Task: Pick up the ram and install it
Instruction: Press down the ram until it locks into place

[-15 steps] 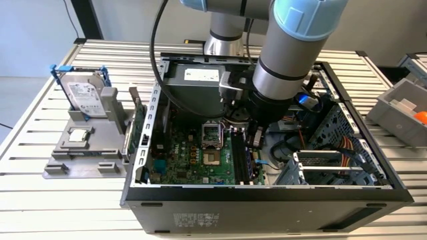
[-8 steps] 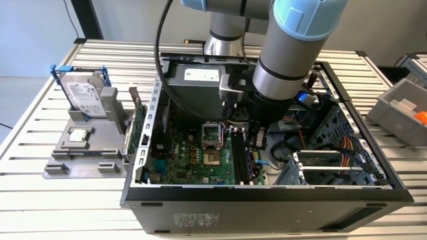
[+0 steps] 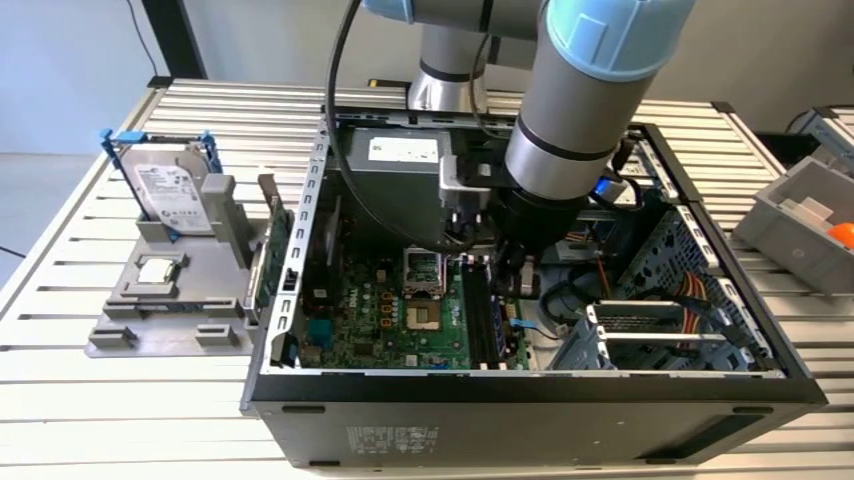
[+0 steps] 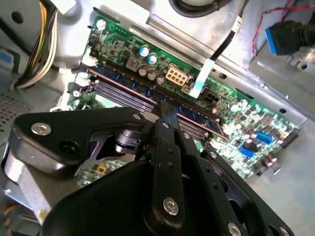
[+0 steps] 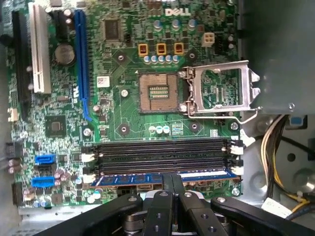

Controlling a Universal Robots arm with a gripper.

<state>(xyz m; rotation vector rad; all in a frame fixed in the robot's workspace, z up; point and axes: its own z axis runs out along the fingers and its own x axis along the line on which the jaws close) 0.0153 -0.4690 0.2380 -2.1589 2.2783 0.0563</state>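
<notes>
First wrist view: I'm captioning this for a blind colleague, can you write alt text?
The gripper pinches the blue ram over the outermost memory slot of a green motherboard. The other memory slots sit empty, and the processor socket lies open beyond them.

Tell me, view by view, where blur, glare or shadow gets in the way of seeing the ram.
Exterior view: the arm shadows the slots. First wrist view: even light, the ram sharp, its middle behind the gripper. Second wrist view: the ram fairly sharp, the close gripper dark and soft; slight glare on the case wall.
</notes>
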